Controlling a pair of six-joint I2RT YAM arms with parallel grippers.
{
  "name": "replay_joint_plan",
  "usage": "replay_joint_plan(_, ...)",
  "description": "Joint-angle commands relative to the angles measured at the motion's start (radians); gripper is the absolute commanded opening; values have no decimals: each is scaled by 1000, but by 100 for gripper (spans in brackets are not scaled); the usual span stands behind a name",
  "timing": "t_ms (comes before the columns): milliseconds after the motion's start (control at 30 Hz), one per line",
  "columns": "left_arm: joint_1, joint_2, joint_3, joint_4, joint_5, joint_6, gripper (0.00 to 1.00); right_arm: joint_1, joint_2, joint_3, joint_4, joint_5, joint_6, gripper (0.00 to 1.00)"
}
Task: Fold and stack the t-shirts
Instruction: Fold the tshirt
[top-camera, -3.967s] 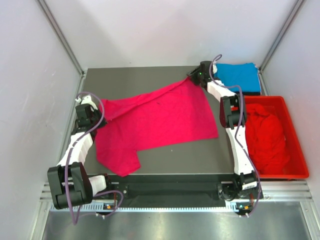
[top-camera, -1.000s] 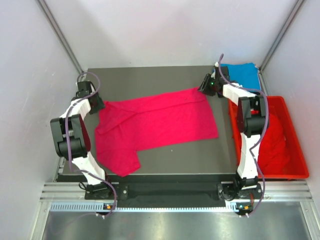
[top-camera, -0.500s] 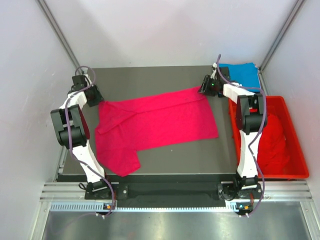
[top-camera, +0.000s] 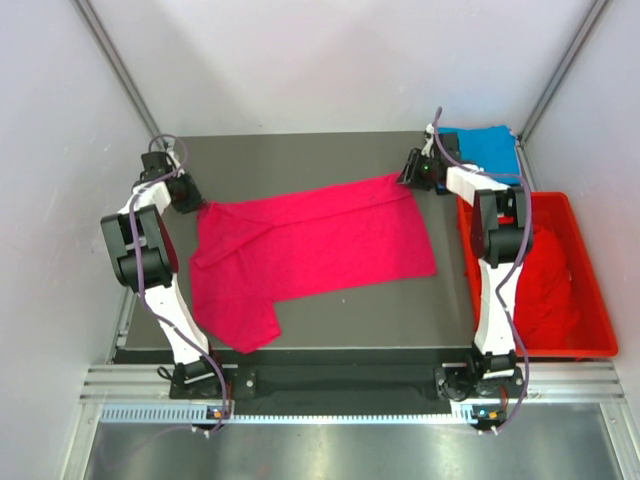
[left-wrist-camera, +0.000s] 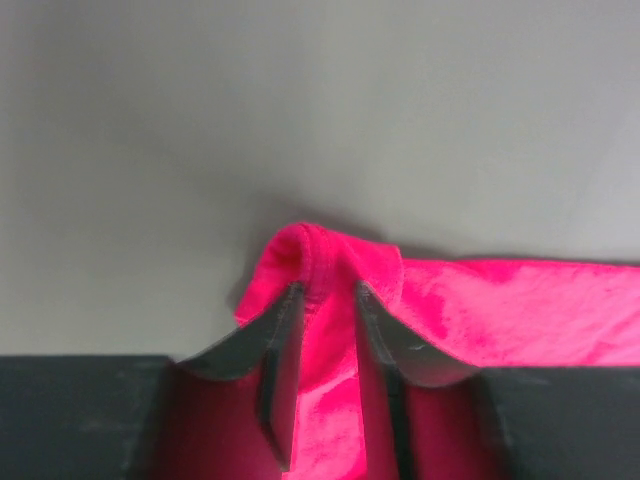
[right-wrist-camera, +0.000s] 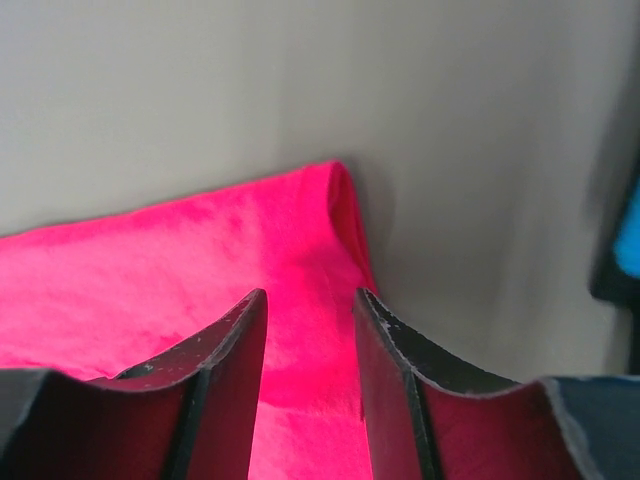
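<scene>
The main risk on the left is a slip. The left gripper (left-wrist-camera: 325, 300) pinches only a small bunched fold at the far-left corner of the pink tee (top-camera: 310, 245), so a quick pull could draw the hem out. A pull could also drag the whole shirt, since the near-left sleeve lies rumpled and doubled on the table (top-camera: 300, 155). On the right the danger is an uneven fold. If only one corner is carried, the far edge will skew and the fold will land crooked. A wide swing there could also brush the folded blue tee (top-camera: 482, 150) just beyond, or drop cloth toward the crate (top-camera: 598, 320).

The pink tee lies spread across the middle of the table, its far edge running between the two grippers. At the left, the fingers are closed on it: a rolled lip of fabric stands up in the narrow gap and spills over both tips. At the right gripper (right-wrist-camera: 310, 300), the jaws stand parted. The far-right corner lies flat beneath and just ahead of the gap, its edge slightly curled. It looks unheld, though the wrist view does not show whether the tips press the cloth.
</scene>
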Motion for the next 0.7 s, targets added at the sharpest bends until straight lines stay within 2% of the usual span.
replay_joint_plan(0, 8, 5, 51, 9, 38, -15, 27, -22, -72, -84, -1, 62, 1, 40)
replay_joint_plan(167, 8, 15, 71, -11, 53, -20, 11, -22, -92, -130, -18, 121, -16, 36)
replay_joint_plan(300, 9, 12, 75, -22, 35, -26, 0, -23, -112, -130, 2, 94, -33, 35)
replay_joint_plan(467, 19, 15, 83, -26, 33, -58, 0, -22, -141, -95, 50, 36, -53, 39)
replay_joint_plan(667, 26, 28, 91, -26, 76, -71, 0, -25, -63, 11, 56, -1, -84, 43)
